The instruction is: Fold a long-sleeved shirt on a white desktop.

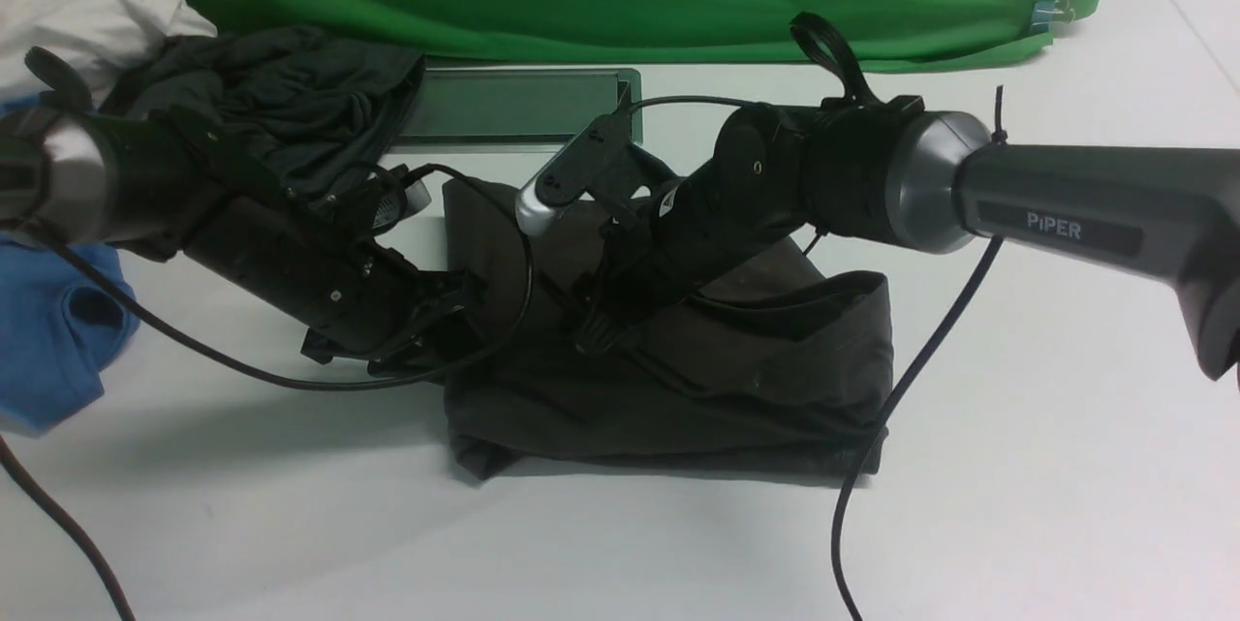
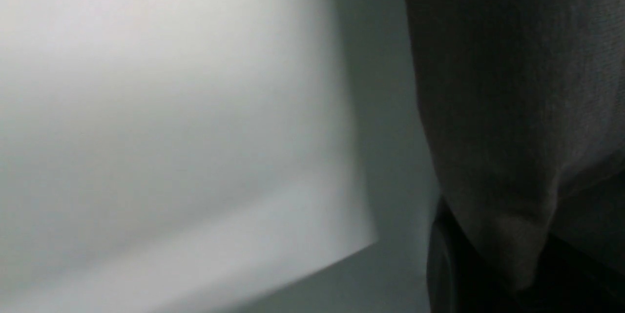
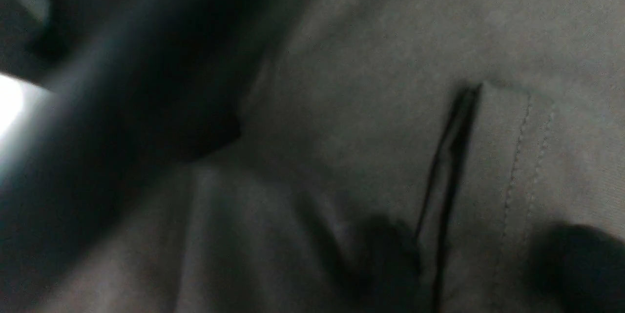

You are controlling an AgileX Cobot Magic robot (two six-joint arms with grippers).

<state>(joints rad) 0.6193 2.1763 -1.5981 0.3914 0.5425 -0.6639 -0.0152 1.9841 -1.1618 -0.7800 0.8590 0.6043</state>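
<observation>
1. The long-sleeved shirt (image 1: 678, 379), dark and folded into a rough rectangle, lies in the middle of the desk (image 1: 1017, 466), with its long axis running left to right.
2. My left jaws sit at its left short edge, all but closed, and seem to pinch a fold there (the wrist view is murky).
3. My right jaws hang over the shirt's middle, part open, with fingertips (image 3: 385, 259) either side of a stitched hem, gripping nothing yet.
4. The shirt's right end lies free; my right jaws are nearer it.
</observation>
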